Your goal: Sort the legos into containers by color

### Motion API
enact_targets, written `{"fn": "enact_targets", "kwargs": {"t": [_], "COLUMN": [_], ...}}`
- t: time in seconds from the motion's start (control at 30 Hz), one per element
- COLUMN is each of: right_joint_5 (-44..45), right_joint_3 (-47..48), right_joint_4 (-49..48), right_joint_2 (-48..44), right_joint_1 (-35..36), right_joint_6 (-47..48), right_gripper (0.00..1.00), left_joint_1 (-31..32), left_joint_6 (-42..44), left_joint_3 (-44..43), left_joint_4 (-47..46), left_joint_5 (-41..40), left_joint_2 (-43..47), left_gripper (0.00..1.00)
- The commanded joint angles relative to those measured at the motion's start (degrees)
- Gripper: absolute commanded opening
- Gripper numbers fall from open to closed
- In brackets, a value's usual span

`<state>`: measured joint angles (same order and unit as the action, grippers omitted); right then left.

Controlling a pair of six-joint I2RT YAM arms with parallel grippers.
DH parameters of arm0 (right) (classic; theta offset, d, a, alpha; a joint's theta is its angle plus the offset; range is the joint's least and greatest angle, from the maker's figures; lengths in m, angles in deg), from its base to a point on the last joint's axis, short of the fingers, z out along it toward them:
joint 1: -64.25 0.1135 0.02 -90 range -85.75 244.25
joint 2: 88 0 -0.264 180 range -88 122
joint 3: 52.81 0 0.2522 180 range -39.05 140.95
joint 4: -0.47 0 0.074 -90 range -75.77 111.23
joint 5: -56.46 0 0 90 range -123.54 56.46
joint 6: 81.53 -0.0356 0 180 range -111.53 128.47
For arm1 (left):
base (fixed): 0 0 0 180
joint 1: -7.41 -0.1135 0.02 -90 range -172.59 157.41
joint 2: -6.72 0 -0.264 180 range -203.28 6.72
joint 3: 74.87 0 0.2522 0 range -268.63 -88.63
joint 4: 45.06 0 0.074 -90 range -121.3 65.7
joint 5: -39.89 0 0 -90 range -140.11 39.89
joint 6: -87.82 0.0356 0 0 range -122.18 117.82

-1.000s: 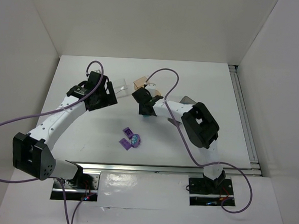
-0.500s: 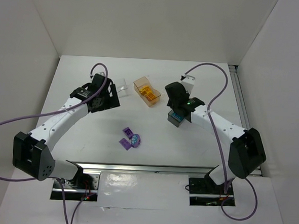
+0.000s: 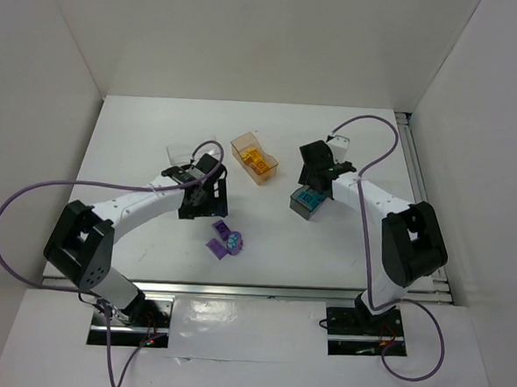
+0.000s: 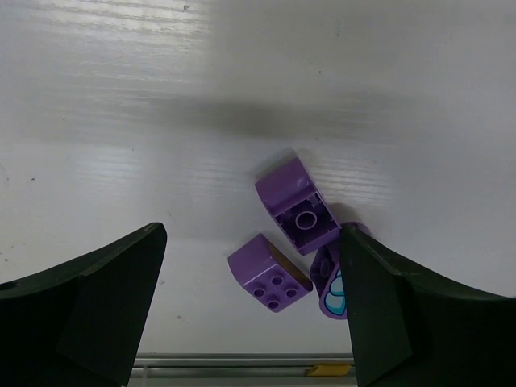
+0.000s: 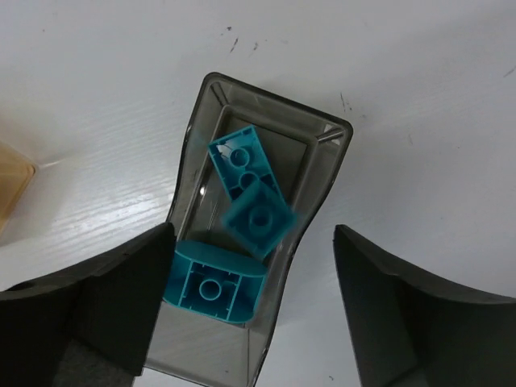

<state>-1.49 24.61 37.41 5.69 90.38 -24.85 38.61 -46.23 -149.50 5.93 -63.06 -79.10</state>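
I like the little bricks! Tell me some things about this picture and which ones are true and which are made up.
1. Three cyan legos lie in the grey bin. True.
2. The purple legos are in the clear bin. False: they lie loose on the table.
3. The amber bin holds yellow legos. True.
4. The left jaws are shut on a purple lego. False: they are open and empty, above the purple legos.
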Motion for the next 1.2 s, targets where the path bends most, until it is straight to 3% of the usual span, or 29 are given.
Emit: {"fn": "enact_targets", "kwargs": {"t": [0.0,0.03,0.2,0.63,0.8,1.0,1.17], "right_joint_5": [0.29,0.29,-0.24,-4.02,-4.02,-4.02,-4.02], "right_joint_3": [2.70,3.22,1.13,-3.63,-5.47,-7.50,-6.97], "right_joint_4": [-2.26,-1.74,-2.26,-2.88,-2.88,-2.88,-2.88], "right_joint_2": [-0.09,-0.09,-4.21,-9.66,-10.19,-12.04,-12.57], "right_joint_1": [-0.99,-0.99,-0.99,-0.99,-0.99,-0.99,-1.52], "right_joint_6": [1.50,1.50,1.50,2.30,1.77,1.77,1.77], "right_gripper": [0.88,0.95,0.96,0.96,0.96,0.96,0.96], "left_joint_1": [0.52,0.53,2.20,2.20,2.72,2.73,2.73], "left_joint_6": [-0.60,-0.60,-1.73,-10.97,-13.77,-13.78,-12.72], "left_joint_3": [0.13,-0.39,0.22,1.36,4.51,3.91,0.66], "left_joint_4": [-2.34,-2.34,-5.23,-9.45,-13.23,-11.67,-9.12], "left_joint_5": [1.69,2.31,3.72,6.35,10.92,6.98,3.82], "left_joint_2": [-2.85,-3.38,-7.59,-12.70,-12.70,-10.86,-10.07], "left_gripper": [0.95,0.96,0.99,0.77,0.64,0.47,0.22]}}
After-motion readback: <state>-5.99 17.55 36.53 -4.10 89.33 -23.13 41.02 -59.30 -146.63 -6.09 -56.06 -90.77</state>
